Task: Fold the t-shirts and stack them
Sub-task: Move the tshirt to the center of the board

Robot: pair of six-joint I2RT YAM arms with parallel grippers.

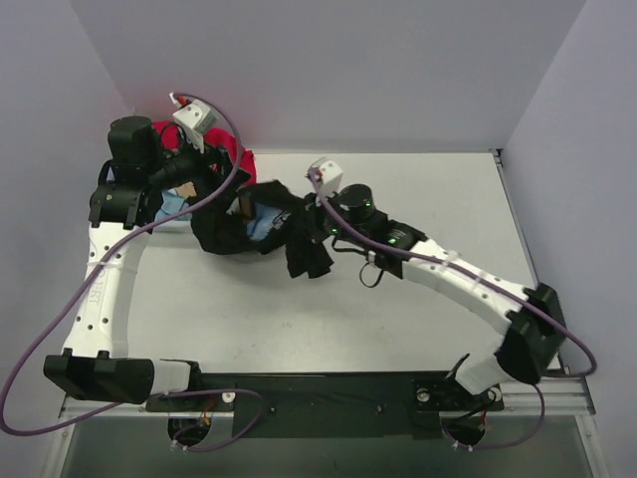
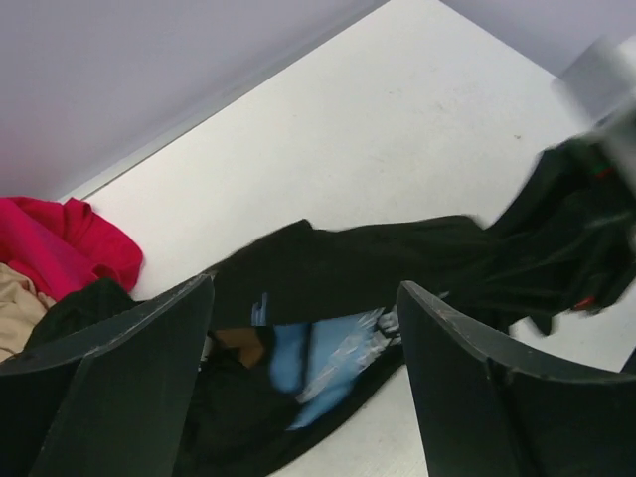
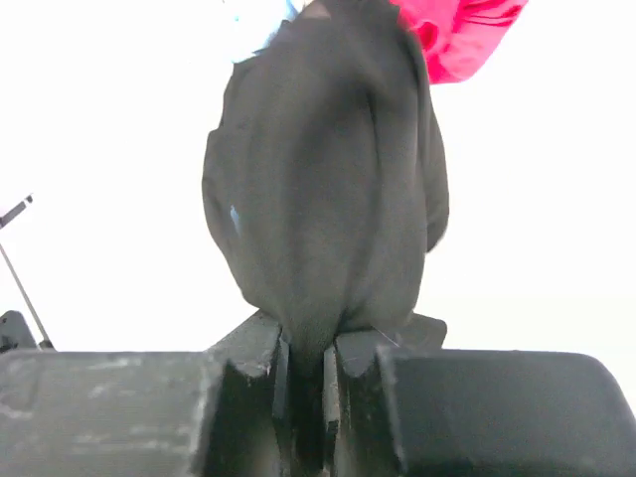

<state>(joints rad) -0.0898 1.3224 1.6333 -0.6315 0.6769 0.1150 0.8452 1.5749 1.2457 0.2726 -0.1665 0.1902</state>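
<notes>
The black t-shirt [image 1: 244,227] hangs crumpled in the air over the table's left middle, its light-blue print [image 2: 328,353] facing up. My right gripper [image 1: 311,217] is shut on a fold at its right end, and the cloth [image 3: 328,179] bulges out from between the jaws [image 3: 306,383]. My left gripper [image 2: 303,368] hangs open just above the shirt's left part, with its fingers [image 2: 129,378] wide apart and nothing between them. A red t-shirt [image 1: 235,157] is bunched behind at the back left and also shows as the red t-shirt [image 2: 60,248]. Beside it lie a tan one [image 2: 15,298] and a pale blue one [image 1: 175,205].
The white table [image 1: 398,299] is boxed in by grey-lilac walls at the back and both sides. The shirt pile sits close to the back-left corner. Purple cables loop off both arms. My right arm [image 1: 468,284] stretches diagonally across the table's right half.
</notes>
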